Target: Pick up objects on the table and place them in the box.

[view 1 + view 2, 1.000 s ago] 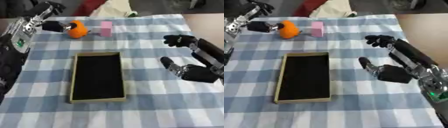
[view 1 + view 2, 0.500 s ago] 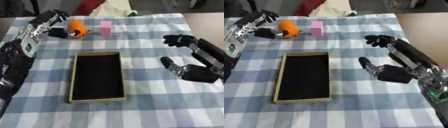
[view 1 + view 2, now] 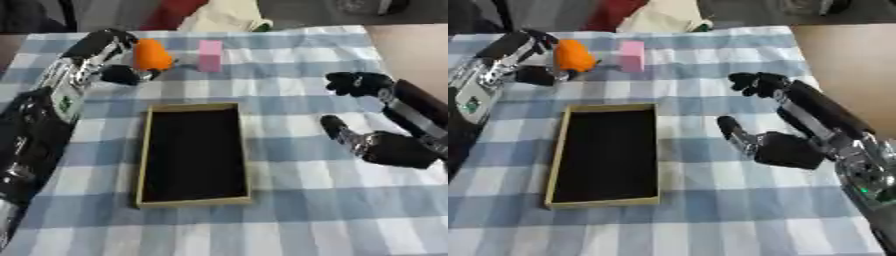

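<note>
An orange rounded object [image 3: 150,54] sits at the far left of the checked tablecloth, and my left hand [image 3: 112,59] has its fingers and thumb open around its left side. Just to its right, a pink block [image 3: 209,55] stands upright, untouched. The shallow open box [image 3: 192,202], tan-rimmed with a black inside, lies in the middle with nothing in it. To the right of the box, my right hand [image 3: 785,150] hovers open with fingers spread, holding nothing.
The blue-and-white cloth [image 3: 289,220] ends at the right, where bare brown tabletop [image 3: 411,55] shows. Red and cream fabric [image 3: 223,15] lies past the far edge behind the pink block.
My left arm has reached further in and its hand has come down, still open, at the orange object, which has not moved. The right hand has stayed put.
</note>
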Tool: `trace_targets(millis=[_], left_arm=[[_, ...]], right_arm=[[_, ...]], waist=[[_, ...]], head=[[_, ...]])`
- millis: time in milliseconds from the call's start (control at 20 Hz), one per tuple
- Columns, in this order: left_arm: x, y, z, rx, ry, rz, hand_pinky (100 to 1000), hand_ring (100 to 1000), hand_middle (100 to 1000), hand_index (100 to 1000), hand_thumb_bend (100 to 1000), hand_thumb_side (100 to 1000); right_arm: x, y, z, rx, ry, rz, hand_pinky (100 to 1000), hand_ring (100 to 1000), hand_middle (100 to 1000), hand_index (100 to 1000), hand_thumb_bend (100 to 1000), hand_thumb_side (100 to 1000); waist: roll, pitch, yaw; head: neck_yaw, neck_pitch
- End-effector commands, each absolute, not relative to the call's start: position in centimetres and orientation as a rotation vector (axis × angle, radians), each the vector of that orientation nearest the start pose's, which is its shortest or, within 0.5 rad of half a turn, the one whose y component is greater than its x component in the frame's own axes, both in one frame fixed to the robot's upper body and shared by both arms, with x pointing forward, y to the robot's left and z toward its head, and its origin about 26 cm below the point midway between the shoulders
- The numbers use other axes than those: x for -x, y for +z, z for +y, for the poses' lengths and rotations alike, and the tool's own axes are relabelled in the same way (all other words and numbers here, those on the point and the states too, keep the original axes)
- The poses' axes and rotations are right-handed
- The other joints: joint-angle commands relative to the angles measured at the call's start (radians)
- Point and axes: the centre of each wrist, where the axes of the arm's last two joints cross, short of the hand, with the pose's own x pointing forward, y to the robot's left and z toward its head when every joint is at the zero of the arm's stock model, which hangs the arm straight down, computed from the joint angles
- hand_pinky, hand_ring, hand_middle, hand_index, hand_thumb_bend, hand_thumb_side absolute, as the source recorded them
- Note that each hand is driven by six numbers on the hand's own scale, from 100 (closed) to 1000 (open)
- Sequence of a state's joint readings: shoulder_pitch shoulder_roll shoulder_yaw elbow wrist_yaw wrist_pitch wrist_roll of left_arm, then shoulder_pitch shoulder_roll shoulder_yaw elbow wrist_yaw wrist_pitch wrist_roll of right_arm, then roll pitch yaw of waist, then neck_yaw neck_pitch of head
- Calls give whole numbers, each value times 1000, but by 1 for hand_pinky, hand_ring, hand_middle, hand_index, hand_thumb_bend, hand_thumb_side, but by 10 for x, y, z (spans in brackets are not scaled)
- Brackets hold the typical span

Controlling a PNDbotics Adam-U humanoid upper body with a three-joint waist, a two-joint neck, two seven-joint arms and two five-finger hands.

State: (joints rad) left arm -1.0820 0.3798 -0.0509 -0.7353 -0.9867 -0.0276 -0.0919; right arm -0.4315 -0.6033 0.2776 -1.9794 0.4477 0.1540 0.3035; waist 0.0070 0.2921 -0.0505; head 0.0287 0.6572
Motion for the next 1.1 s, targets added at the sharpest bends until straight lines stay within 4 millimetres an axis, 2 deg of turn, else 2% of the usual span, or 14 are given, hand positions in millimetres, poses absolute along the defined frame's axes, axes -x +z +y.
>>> trace_targets(millis=[50, 250, 350, 550, 650, 700, 850, 1050, 1100], left_arm=[[-504, 219, 268, -1155, -1094, -1507, 777, 729, 713, 858, 533, 604], [-505, 212, 267, -1170, -1092, -1512, 747, 672, 643, 809, 442, 551], [-505, 210, 267, -1174, -1083, -1527, 742, 658, 626, 795, 425, 541], [-505, 210, 266, -1205, -1036, -1580, 707, 590, 552, 733, 317, 490], [-505, 211, 266, -1230, -1000, -1610, 681, 546, 507, 694, 200, 444], [-505, 212, 266, -1242, -979, -1626, 660, 512, 472, 662, 100, 413], [-504, 213, 267, -1264, -916, -1671, 639, 477, 426, 621, 100, 397], [-503, 219, 272, -1249, -900, -1708, 641, 480, 424, 618, 100, 400], [-503, 223, 273, -1242, -908, -1718, 645, 484, 425, 619, 100, 500]], right_arm=[[-301, 230, -228, 589, 1315, -1918, 857, 840, 826, 963, 242, 788], [-301, 230, -228, 588, 1315, -1919, 857, 840, 826, 963, 239, 790], [-301, 230, -228, 586, 1315, -1919, 858, 840, 826, 963, 238, 790], [-301, 230, -227, 584, 1315, -1920, 858, 840, 826, 964, 235, 791], [-301, 230, -227, 583, 1315, -1920, 858, 840, 826, 964, 234, 792], [-301, 230, -227, 583, 1314, -1920, 858, 840, 826, 964, 232, 793], [-301, 230, -228, 583, 1313, -1919, 858, 840, 826, 964, 229, 793], [-302, 229, -228, 585, 1310, -1915, 858, 840, 826, 964, 227, 794], [-302, 229, -229, 586, 1309, -1915, 858, 840, 826, 964, 227, 794]], waist=[[0, -16, -3], [-1, -14, -5], [-1, -14, -5], [-2, -13, -7], [-2, -13, -8], [-2, -14, -9], [-2, -14, -9], [-1, -16, -6], [0, -16, -5]], head=[[3, -12], [3, -14], [3, -16], [6, -18], [6, -19], [6, -19], [5, -19], [5, -17], [5, -17]])
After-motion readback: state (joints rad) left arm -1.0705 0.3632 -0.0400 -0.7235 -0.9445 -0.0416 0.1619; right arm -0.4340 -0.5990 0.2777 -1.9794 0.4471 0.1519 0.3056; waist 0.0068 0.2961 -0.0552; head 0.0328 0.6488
